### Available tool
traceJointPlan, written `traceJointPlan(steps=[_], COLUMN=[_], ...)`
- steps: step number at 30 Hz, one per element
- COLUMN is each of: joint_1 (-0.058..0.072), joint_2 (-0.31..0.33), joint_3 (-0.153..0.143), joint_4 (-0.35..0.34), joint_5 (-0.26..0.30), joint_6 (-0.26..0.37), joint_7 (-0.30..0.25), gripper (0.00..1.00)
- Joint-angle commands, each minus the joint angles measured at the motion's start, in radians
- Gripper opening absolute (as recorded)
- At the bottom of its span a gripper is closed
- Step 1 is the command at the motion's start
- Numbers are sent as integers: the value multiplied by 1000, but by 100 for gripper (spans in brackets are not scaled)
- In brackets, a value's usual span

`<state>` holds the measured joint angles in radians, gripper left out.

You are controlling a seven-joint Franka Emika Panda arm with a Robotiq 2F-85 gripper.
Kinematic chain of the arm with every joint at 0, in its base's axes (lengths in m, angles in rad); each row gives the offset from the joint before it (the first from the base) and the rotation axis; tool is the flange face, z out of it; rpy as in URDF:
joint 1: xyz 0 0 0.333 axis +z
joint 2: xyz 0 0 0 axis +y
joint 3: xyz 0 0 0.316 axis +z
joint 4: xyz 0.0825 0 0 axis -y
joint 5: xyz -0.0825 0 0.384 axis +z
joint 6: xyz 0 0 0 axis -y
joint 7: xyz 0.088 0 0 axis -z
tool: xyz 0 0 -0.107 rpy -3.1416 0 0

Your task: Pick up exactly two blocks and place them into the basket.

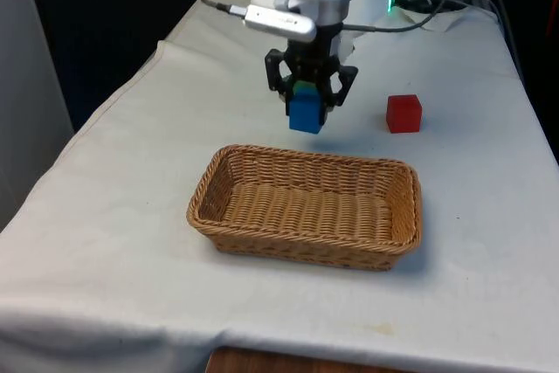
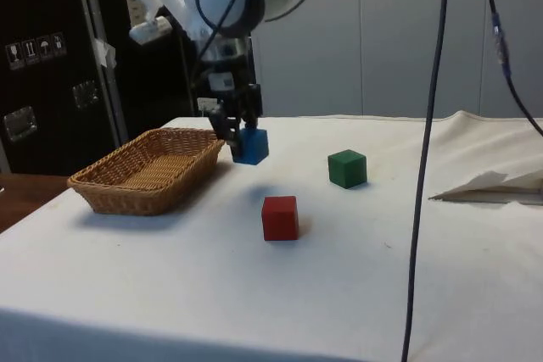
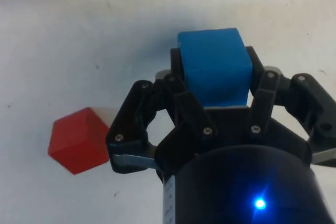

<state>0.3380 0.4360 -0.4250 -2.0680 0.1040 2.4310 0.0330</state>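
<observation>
Even overhead light, soft shadow under basket [image 1: 306,207], no glare on cloth.

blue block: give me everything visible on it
The blue block is a plain cube, matte and solid-looking, with slightly rounded edges and no markings. It is clamped between the fingers of the black gripper, lifted clear of the white cloth and hanging a little tilted. In the side view it sits just to the right of the wicker basket, not yet over it. Only the fingers touch it. The red block and green block rest apart on the table.
</observation>
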Motion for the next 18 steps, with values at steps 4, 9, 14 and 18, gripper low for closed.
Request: traceJointPlan(steps=[4,9,14,18], joint_1=[10,14,17,16], joint_2=[0,-3,-2,3], joint_3=[3,12,24,29], joint_4=[31,60,114,153], joint_5=[-7,-7,-7,-5], joint_6=[-18,-33,-68,-92], joint_7=[23,36,50,53], gripper=[3,3,3,3])
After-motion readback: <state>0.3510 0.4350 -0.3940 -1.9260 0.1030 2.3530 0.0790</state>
